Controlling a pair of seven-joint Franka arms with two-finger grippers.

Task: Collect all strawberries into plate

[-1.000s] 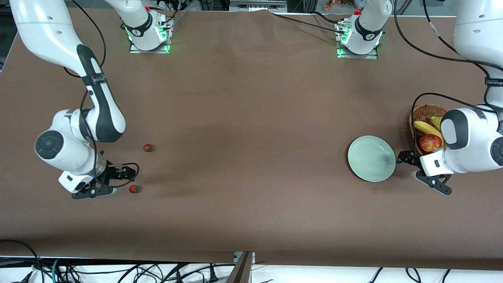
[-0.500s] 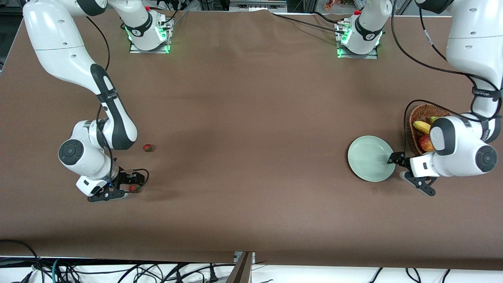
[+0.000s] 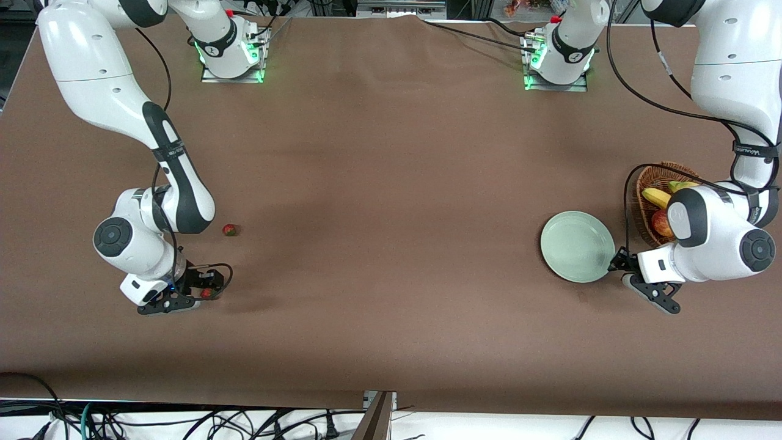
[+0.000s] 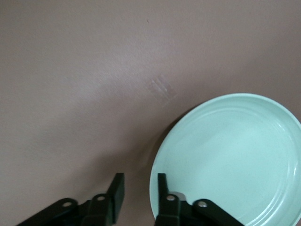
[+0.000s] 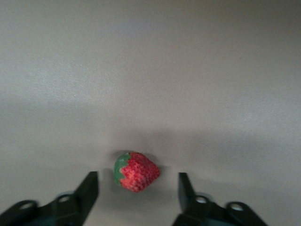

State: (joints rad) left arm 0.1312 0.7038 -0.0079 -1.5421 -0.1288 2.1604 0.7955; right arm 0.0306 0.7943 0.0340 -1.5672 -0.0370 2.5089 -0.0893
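Observation:
One strawberry point(image 3: 207, 293) lies on the brown table between the open fingers of my right gripper point(image 3: 205, 288), untouched. In the right wrist view the strawberry point(image 5: 136, 171) sits just ahead of the right gripper point(image 5: 136, 189). A second strawberry point(image 3: 230, 230) lies farther from the front camera. A third strawberry is not in view. The mint-green plate point(image 3: 577, 246) is empty, toward the left arm's end. My left gripper point(image 3: 616, 264) is low at the plate's rim, slightly open. In the left wrist view the left gripper point(image 4: 139, 190) has one finger over the plate's rim point(image 4: 157, 160).
A brown wicker basket point(image 3: 649, 183) with a banana point(image 3: 657, 197) and a red-yellow apple point(image 3: 660, 222) stands beside the plate, under the left arm's wrist. Black cables hang from both wrists.
My right gripper has moved to the strawberry and now has it between its fingers. My left gripper has swung in to the plate's rim, then slid a little nearer the front camera.

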